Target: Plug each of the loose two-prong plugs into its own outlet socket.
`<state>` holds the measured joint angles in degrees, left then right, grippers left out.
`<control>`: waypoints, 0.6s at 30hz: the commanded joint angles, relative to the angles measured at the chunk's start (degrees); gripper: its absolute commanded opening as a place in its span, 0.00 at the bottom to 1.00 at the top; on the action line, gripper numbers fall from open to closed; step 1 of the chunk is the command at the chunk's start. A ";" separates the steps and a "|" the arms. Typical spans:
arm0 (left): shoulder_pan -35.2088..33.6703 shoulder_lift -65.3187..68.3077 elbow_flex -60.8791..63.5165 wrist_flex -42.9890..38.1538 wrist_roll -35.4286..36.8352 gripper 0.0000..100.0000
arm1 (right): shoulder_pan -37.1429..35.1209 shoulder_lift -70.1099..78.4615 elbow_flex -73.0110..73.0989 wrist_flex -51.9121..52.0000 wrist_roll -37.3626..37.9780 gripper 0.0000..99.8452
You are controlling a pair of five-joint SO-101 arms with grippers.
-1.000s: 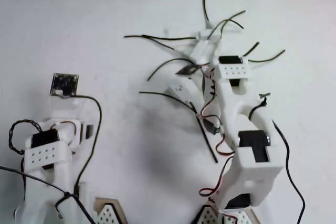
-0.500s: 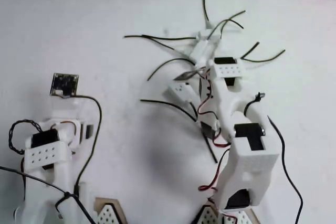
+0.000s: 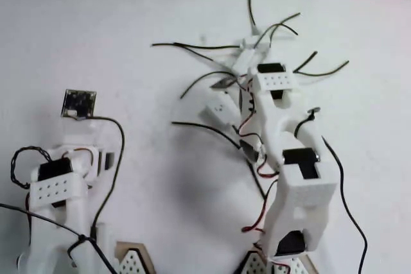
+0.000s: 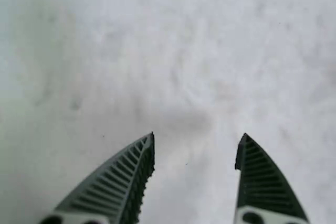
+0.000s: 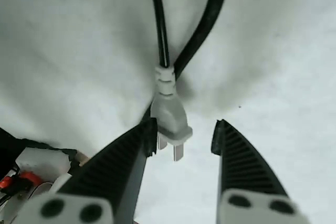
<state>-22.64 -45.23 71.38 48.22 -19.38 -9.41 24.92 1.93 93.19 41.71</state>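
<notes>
In the right wrist view a white two-prong plug (image 5: 169,121) on a thin black cable (image 5: 158,19) lies between the fingers of my right gripper (image 5: 185,127). The gripper is open and the plug sits close to one finger (image 5: 126,156), prongs pointing back toward the camera. From above, the right arm (image 3: 289,158) stretches to a cluster of white plug and socket pieces (image 3: 247,61), with another white block (image 3: 220,108) beside its wrist. My left gripper (image 4: 198,136) is open over bare white table. The left arm (image 3: 58,184) sits folded at the near left.
Several thin black cables (image 3: 192,46) fan out from the cluster over the table's middle and far side. A thicker black cable (image 5: 202,30) crosses behind the plug. A small dark circuit board (image 3: 79,102) lies beyond the left arm.
The right arm has slid a little toward the far side and to the left, closer to the white cluster. The left arm has stayed still.
</notes>
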 commanded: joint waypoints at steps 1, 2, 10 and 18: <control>-0.40 -1.63 -0.53 -1.05 0.35 0.25 | -0.84 1.45 -2.02 0.48 -0.44 0.17; -0.40 -1.63 -0.53 -1.05 0.35 0.25 | -0.84 2.15 -2.02 0.48 -0.44 0.17; -0.40 -1.63 -0.53 -1.05 0.35 0.25 | -1.01 2.51 -3.87 0.92 -0.26 0.10; -0.40 -1.63 -0.53 -1.05 0.35 0.25 | -0.57 1.89 -3.87 0.84 -0.09 0.02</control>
<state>-22.64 -45.23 71.38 48.22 -19.38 -9.67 28.00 0.09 93.54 41.89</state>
